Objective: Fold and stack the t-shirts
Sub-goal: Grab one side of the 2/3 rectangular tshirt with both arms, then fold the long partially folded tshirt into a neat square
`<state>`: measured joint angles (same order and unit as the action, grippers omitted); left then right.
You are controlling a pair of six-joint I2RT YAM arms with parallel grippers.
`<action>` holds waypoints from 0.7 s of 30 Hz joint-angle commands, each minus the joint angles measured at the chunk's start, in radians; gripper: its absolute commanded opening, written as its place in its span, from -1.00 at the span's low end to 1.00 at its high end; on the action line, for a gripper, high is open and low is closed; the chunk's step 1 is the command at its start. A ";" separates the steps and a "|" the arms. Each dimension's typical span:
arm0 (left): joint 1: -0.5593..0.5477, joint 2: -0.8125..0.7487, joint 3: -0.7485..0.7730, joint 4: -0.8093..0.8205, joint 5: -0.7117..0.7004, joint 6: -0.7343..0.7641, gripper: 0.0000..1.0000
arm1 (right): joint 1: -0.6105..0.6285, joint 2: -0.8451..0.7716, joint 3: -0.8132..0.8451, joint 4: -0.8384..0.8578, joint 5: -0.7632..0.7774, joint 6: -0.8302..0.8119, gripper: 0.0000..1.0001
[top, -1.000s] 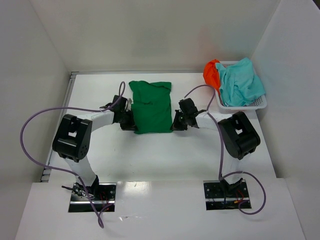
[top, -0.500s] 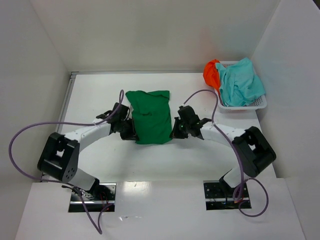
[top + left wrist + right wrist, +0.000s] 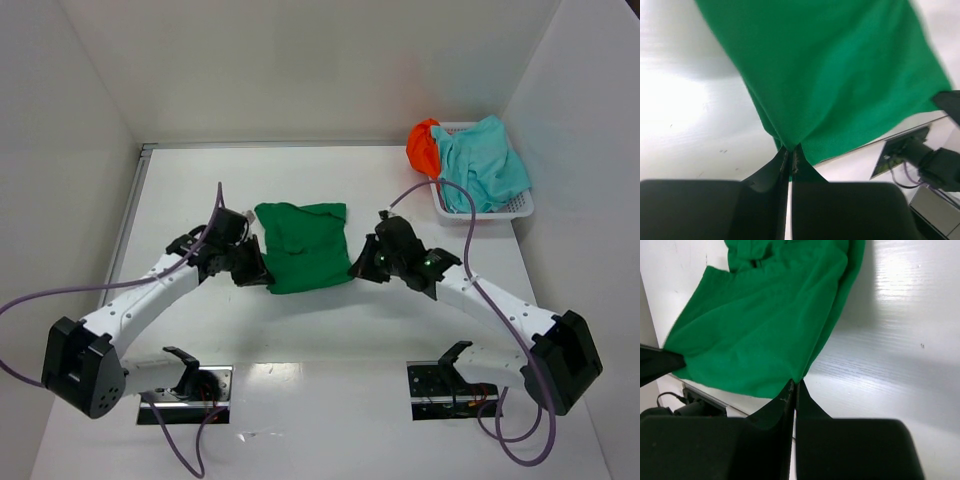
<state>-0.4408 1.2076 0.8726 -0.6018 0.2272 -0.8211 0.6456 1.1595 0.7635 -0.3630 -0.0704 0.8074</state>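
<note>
1. Left claw [image 3: 257, 274]: its jaws are pressed together on the near-left corner of the green shirt [image 3: 302, 245]. In the left wrist view the cloth fans out from the tips [image 3: 790, 151], up and away to the right.
2. The green shirt is a partly folded bundle on the middle of the table [image 3: 330, 330], between the two claws. Its near edge runs left to right from one pinch to the other, and the rest of it reaches away from both claws toward the back wall.
3. That edge is what my next move turns on. Both arms are equally near and each holds one end, so I judge they must travel together and keep the edge taut, or the fold will skew.
4. Shadow under the cloth in both wrist views suggests the near part is lifted. I cannot say for sure whether the far edge rests on the table.
5. Right claw [image 3: 358, 270]: jaws closed on the near-right corner. In its wrist view the cloth spreads up and to the left from the tips [image 3: 795, 383].
6. Far right, well apart from both claws, the orange shirt [image 3: 423, 147] and the teal shirt [image 3: 485, 165] sit heaped in the basket [image 3: 500, 213], not yet folded.
</note>
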 commanded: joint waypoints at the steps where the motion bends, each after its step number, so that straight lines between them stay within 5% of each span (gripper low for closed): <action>1: 0.011 -0.002 0.098 -0.019 -0.018 -0.024 -1.00 | -0.006 0.017 0.083 -0.037 0.064 0.013 -0.99; 21: 0.309 0.489 0.502 0.054 0.098 0.270 -1.00 | -0.233 0.541 0.571 0.108 0.029 -0.195 -0.99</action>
<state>-0.1650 1.6463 1.3251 -0.5621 0.3061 -0.6209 0.4408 1.6405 1.2575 -0.2996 -0.0784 0.6613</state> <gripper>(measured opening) 0.016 0.010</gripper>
